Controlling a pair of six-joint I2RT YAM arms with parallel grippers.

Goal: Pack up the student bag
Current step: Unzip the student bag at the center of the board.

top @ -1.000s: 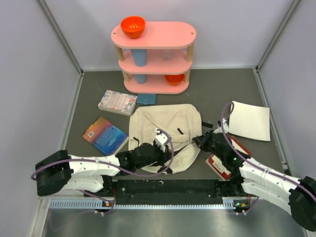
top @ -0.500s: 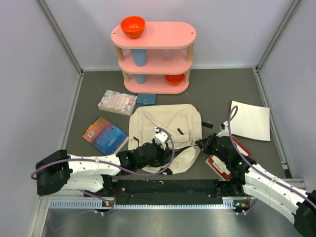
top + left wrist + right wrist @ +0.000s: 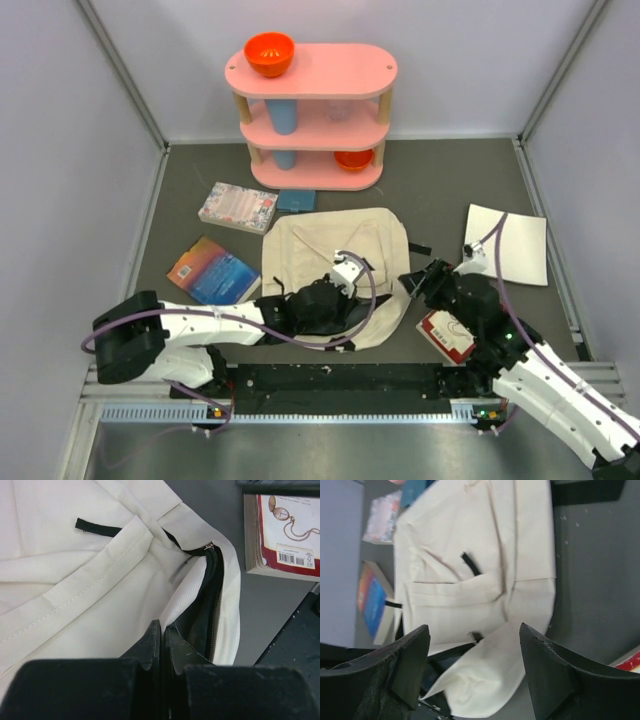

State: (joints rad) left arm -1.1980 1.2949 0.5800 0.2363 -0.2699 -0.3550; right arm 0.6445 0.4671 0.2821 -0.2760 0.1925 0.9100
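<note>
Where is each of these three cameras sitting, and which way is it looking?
Top view: fixed above and behind the arms, looking down on the table; both arms show.
Left wrist: on the left arm, looking along the left pincer, shut on the open edge of the student bag; a book lies beyond.
Right wrist: on the right arm, looking through the open right pincer at that bag.
Both wrist views share the bag.

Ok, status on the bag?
Left gripper pinching open edge of student bag. Right gripper open, hovering beside it. Zipper partly open, dark lining showing.
</note>
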